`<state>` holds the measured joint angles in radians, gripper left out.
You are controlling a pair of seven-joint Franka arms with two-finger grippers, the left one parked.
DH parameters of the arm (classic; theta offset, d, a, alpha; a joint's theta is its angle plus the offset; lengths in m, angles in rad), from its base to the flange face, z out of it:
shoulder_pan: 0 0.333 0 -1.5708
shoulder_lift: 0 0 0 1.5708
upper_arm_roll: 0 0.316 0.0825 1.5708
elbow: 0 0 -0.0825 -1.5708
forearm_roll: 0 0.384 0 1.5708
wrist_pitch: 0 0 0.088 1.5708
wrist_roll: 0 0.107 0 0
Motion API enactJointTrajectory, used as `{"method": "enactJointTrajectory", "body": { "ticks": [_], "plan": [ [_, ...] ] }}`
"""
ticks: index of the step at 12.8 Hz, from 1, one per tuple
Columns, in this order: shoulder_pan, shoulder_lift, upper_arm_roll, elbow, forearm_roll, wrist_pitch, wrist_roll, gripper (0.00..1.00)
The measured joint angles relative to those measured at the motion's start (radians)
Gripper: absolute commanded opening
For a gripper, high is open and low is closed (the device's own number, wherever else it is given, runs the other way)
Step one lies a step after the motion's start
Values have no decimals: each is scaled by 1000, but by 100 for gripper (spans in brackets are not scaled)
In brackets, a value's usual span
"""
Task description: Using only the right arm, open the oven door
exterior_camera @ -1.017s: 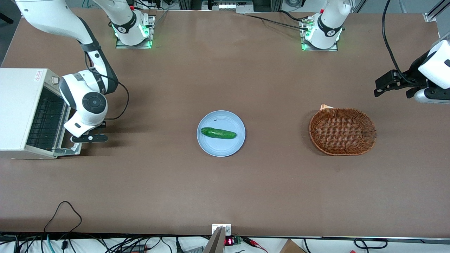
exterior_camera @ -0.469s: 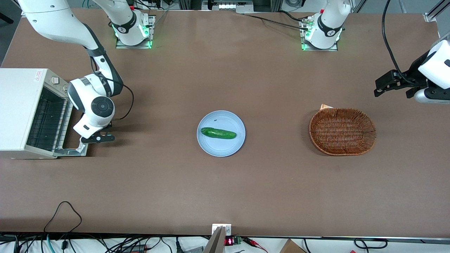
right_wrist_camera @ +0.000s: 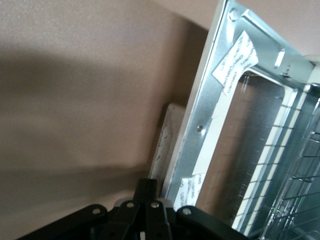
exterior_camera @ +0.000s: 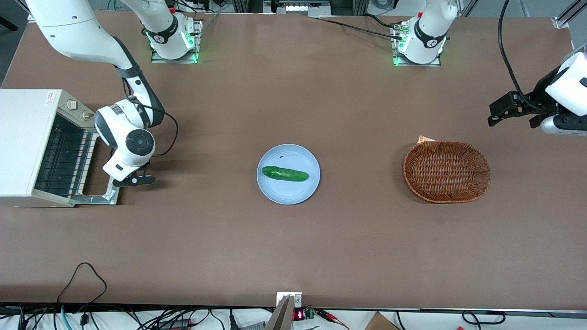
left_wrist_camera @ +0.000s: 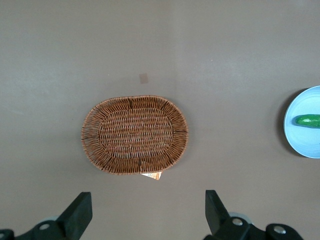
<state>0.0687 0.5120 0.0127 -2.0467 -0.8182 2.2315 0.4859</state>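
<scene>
Now, line by line:

Oven door (exterior_camera: pixel 98 190): hangs open and well lowered in front of the oven, at the working arm's end of the table; its shiny bare-metal inner frame (right_wrist_camera: pixel 210 115) faces up, with white stickers on it and the brown table showing through the glass.

Oven (exterior_camera: pixel 27 146): white box body, its mouth open, a wire rack (exterior_camera: pixel 62 160) of thin dark bars inside.

Gripper (exterior_camera: pixel 134 180): black, two-fingered, low over the table just beside the door's free edge. In the right wrist view the fingers (right_wrist_camera: pixel 147 192) lie pressed together with no gap, nothing between them, close to the door's handle edge; whether they touch it I cannot tell.

Right arm (exterior_camera: pixel 126 137): white, with round black joint caps, bent down beside the oven.

Plate (exterior_camera: pixel 293 195): round, pale blue, smooth, mid-table; it holds one dark green cucumber (exterior_camera: pixel 285 173) lying flat.

Basket (exterior_camera: pixel 447 171): oval, brown woven wicker, toward the parked arm's end.

Table (exterior_camera: pixel 293 247): flat, matte brown.
</scene>
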Motion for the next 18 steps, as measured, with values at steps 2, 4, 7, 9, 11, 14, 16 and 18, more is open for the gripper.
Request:
{"method": "enactJointTrajectory", "body": {
  "ticks": [2, 4, 7, 9, 11, 14, 16, 18],
  "plan": [
    [2, 5, 0, 0, 0, -1, 0, 2],
    [2, 7, 0, 0, 0, -1, 0, 2],
    [3, 14, -1, 0, 0, -4, 0, 3],
    [3, 16, -2, 0, 0, -6, 1, 3],
    [3, 16, -2, 1, 1, -6, 2, 3],
    [11, 12, -2, 27, 72, -10, 2, 4],
    [23, -7, -2, 47, 148, -23, 2, 50],
    [36, -33, 1, 72, 233, -82, -1, 99]
  ]
}}
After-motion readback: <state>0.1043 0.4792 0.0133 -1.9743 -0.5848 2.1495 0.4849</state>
